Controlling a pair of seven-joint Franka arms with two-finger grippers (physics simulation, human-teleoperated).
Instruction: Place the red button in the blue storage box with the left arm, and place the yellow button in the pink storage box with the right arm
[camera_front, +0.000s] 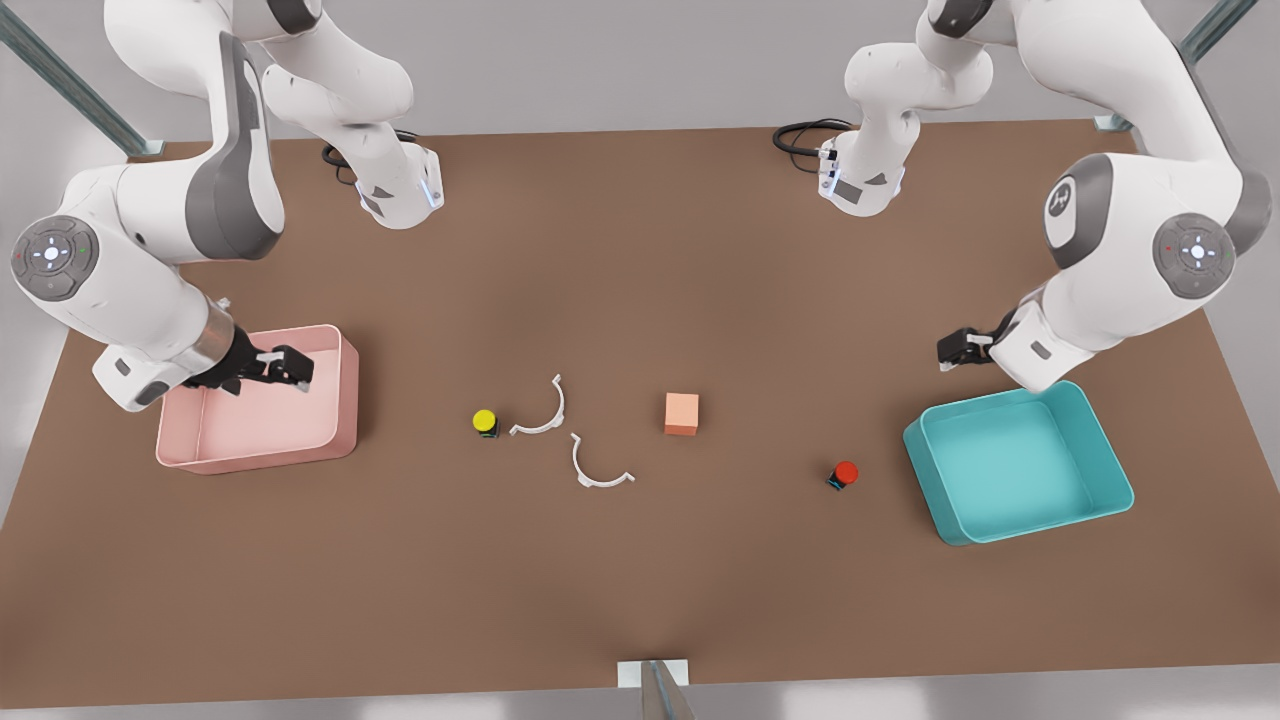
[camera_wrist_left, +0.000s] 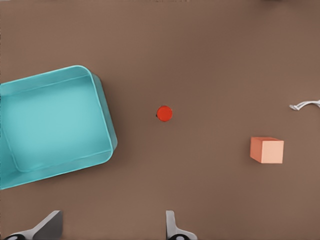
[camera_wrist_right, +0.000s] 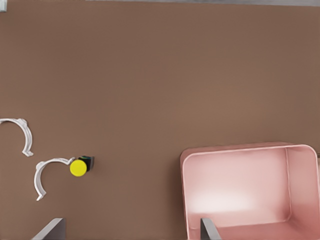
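Observation:
The red button (camera_front: 845, 473) (camera_wrist_left: 164, 113) stands on the brown table just to the left of the blue storage box (camera_front: 1100, 455) (camera_wrist_left: 102, 107) on the front view's right. My left gripper (camera_front: 952, 349) (camera_wrist_left: 112, 231) hovers open behind that box's far left corner, holding nothing. Left of centre stands the yellow button (camera_front: 485, 421) (camera_wrist_right: 78, 167), close beside a white half-ring. The pink storage box (camera_front: 345, 400) (camera_wrist_right: 235, 152) lies on the front view's left. My right gripper (camera_front: 290, 368) (camera_wrist_right: 130, 231) hangs open and empty over that box.
Two white half-rings (camera_front: 541, 408) (camera_front: 598, 467) lie near the table's middle. An orange cube (camera_front: 682, 413) (camera_wrist_left: 267, 150) sits between them and the red button. The two arm bases stand at the table's far edge.

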